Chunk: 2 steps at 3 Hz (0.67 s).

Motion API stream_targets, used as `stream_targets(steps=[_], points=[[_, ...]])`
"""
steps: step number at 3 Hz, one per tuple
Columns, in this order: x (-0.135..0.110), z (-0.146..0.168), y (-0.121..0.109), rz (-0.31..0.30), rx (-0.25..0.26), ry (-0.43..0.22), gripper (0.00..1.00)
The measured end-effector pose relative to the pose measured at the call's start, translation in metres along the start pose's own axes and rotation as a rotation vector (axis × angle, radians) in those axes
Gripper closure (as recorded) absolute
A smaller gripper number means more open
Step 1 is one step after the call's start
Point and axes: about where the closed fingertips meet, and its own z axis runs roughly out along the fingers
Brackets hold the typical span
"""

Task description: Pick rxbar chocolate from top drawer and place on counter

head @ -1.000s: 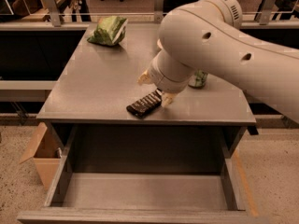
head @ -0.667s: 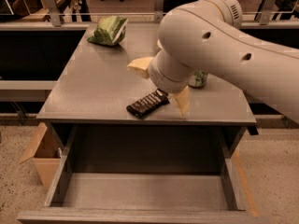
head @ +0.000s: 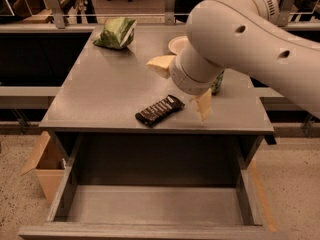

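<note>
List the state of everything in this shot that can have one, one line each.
gripper: open, holding nothing, over the counter just right of the bar
rxbar chocolate: lying flat on the counter near its front edge, not gripped
top drawer: pulled open
counter: bearing the bar and the bag
green snack bag: lying at the counter's back left
cardboard box: flaps open, on the floor left of the drawer

Speckled floor (head: 12, 194) lies on both sides of the cabinet (head: 255, 146), with an orange stripe (head: 262, 204) on the right. An open cardboard box (head: 42, 166) stands on the floor at left, just beside the cabinet. Behind, a grey rail (head: 30, 29) with upright posts (head: 52, 4) crosses above dark panels (head: 40, 59). The light is dim and warm. The gripper (head: 179, 90) hangs over the counter (head: 100, 94), fingers spread.
</note>
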Motion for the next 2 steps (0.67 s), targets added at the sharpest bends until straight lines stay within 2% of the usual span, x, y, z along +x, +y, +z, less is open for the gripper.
stream_targets(steps=[2], points=[[0.06,-0.015,0.032,0.146,0.023,0.057,0.0]])
